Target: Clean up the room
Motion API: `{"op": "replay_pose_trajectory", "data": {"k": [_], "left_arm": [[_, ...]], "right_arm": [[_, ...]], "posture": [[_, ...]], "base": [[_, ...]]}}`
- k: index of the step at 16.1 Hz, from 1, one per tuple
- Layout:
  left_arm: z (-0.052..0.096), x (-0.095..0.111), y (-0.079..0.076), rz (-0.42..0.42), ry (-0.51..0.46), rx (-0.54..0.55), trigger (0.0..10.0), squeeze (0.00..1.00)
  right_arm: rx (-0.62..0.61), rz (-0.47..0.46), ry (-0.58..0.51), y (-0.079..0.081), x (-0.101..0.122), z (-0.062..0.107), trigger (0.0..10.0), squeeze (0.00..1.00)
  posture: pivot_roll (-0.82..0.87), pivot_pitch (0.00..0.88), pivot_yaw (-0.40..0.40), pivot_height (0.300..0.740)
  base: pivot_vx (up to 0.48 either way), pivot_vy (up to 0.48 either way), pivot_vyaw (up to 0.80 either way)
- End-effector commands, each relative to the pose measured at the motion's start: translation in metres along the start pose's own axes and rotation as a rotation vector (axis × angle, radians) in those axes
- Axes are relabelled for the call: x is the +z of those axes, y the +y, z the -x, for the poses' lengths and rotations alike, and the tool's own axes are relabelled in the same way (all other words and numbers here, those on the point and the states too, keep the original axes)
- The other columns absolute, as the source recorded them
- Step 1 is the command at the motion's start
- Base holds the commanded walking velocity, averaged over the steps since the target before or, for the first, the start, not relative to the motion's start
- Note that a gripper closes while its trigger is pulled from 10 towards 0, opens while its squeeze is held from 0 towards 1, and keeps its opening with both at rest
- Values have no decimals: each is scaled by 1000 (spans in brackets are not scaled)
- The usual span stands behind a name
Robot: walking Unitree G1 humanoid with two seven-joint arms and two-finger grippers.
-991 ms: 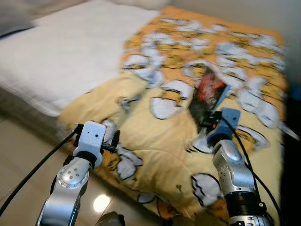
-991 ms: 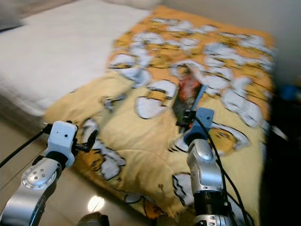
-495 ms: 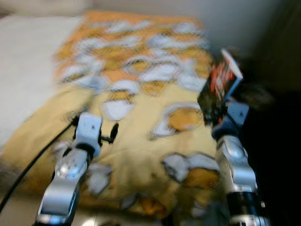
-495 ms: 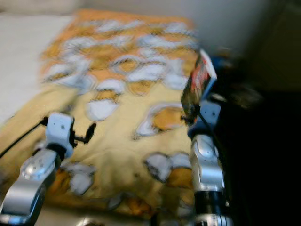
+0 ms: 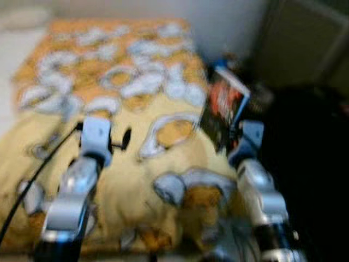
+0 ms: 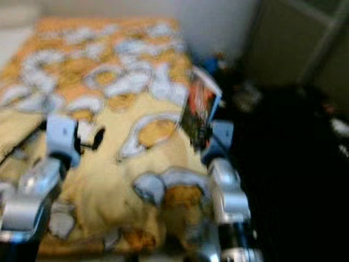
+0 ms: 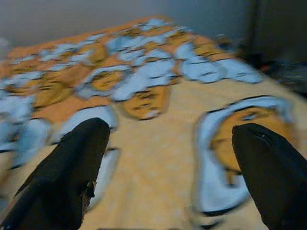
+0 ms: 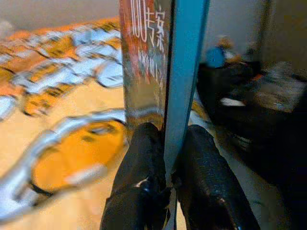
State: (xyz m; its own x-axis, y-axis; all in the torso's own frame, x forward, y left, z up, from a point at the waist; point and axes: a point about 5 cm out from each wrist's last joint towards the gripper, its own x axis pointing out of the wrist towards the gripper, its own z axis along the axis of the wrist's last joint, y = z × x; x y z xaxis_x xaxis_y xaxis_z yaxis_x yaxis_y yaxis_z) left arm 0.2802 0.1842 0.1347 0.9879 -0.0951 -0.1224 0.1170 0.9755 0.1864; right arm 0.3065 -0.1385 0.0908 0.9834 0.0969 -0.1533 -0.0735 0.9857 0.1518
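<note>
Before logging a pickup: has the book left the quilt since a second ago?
No. The book was already up off the quilt, in the right gripper.

Both head views are smeared, so the print on the quilt [image 5: 136, 82] reads only as pale and orange blobs; the book [image 5: 223, 112] shows red and dark patches there, its cover wording unreadable; in the right wrist view its top runs off the frame and its lower edge is hidden between the right pincer [image 8: 165, 158] fingers; the dark heap [image 6: 283, 164] beside the bed is too murky to name; small blue and white clutter [image 8: 225, 55] by the wall stays unidentifiable.
</note>
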Motion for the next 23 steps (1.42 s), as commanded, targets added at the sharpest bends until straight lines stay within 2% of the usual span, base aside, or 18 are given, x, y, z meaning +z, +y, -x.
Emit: {"op": "replay_pose_trajectory", "data": {"k": [1,7,9,12,13,16,18,21,23], "left_arm": [[-2,-1,4,6,4,12,10000,31],[-4,-2,4,-29,18,-1,10000,51],[-4,0,8,-31,18,5,10000,55],[-5,-5,7,-19,34,4,10000,59],[-7,-4,8,-20,34,0,10000,59],[-9,3,14,-48,21,11,10000,59],[-11,6,19,-58,20,15,10000,59],[-15,6,14,-60,23,-2,10000,59],[-15,8,18,-68,19,-3,10000,55]], "right_arm": [[2,27,-48,-1,14,-4,10000,0],[-9,-71,-16,-6,12,-8,10000,0],[8,-57,-7,-1,10,-7,10000,0],[-7,-37,0,-5,9,-7,10000,0],[0,-48,-2,-1,12,-10,10000,0],[-27,-88,19,-5,4,-10,10000,0],[-16,-76,27,1,2,-12,10000,0],[-13,-74,19,3,4,-16,10000,0],[-18,-96,20,2,4,-16,10000,0]], "posture": [[22,0,-2,740],[67,0,-29,740],[59,0,-18,740],[18,0,7,740],[33,0,4,740],[84,0,-10,740],[64,0,14,740],[63,0,16,740],[76,0,6,740]], "base": [[0,0,0],[0,138,0],[0,289,0],[0,301,0],[0,371,0],[0,370,0],[0,371,0],[0,371,0],[0,373,0]]}}
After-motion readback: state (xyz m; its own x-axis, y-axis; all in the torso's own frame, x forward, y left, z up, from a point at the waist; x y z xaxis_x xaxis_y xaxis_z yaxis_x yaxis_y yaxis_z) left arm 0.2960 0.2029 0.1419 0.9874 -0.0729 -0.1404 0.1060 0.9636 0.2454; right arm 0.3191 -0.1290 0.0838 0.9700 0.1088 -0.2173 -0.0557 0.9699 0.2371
